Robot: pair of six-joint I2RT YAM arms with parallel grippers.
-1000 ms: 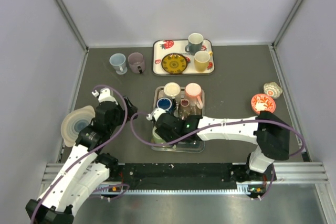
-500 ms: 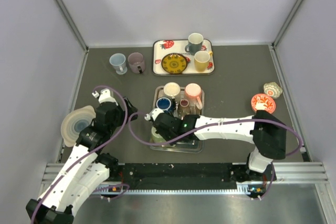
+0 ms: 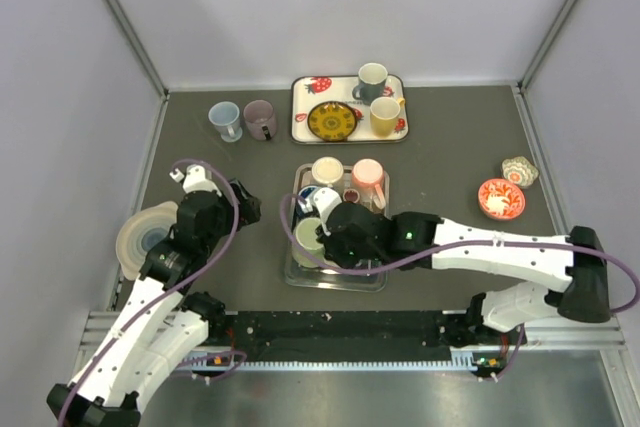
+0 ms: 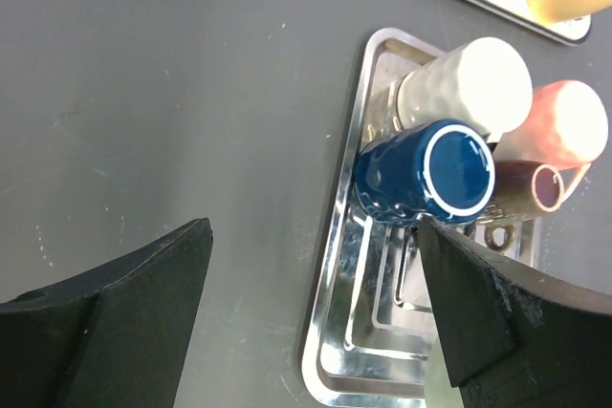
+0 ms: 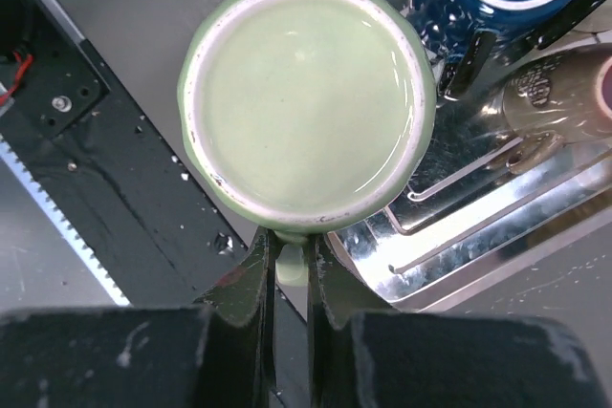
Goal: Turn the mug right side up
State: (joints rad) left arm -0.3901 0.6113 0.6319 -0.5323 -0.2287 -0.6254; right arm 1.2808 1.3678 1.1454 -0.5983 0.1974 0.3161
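Note:
My right gripper (image 5: 292, 269) is shut on the handle of a pale green mug (image 5: 306, 93). The mug's flat base with its white foot ring faces the wrist camera. In the top view the green mug (image 3: 308, 240) hangs over the near left part of the metal tray (image 3: 335, 279), with my right gripper (image 3: 327, 243) just to its right. My left gripper (image 4: 306, 332) is open and empty over the dark table beside the tray's left edge (image 4: 335, 265). In the top view my left gripper (image 3: 243, 209) is left of the tray.
On the tray's far part are a blue mug (image 3: 312, 197), a cream mug (image 3: 327, 171), a pink mug (image 3: 368, 175) and a brown mug (image 3: 352, 203). A strawberry tray (image 3: 302, 107) with mugs and a plate stands behind. Two mugs (image 3: 243, 119) stand at back left, bowls (image 3: 148, 237) at left, small dishes (image 3: 500, 197) at right.
My right arm has swung its elbow out to the right and carried the green mug slightly right and up over the tray. My left gripper has hardly moved.

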